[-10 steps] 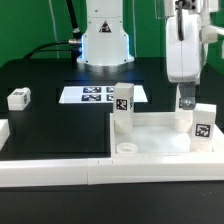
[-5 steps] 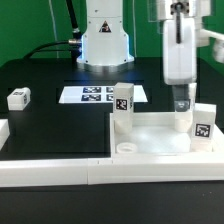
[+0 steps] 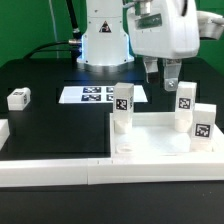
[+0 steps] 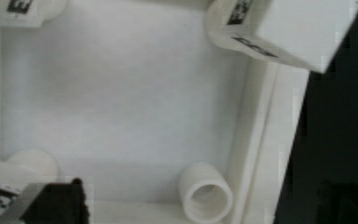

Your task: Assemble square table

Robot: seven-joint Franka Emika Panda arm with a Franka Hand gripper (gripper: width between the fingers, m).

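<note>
Pincer (image 3: 161, 70) open above tagged legs (image 3: 186, 106)

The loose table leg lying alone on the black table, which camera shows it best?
The exterior view: the loose table leg lies in plain sight at that view's left, apart from the square tabletop. The wrist view misses it, looking down into the tabletop only.

The Panda arm hangs raised above the table. Its gripper (image 3: 160, 70) points down, jaws apart, holding nothing.
</note>
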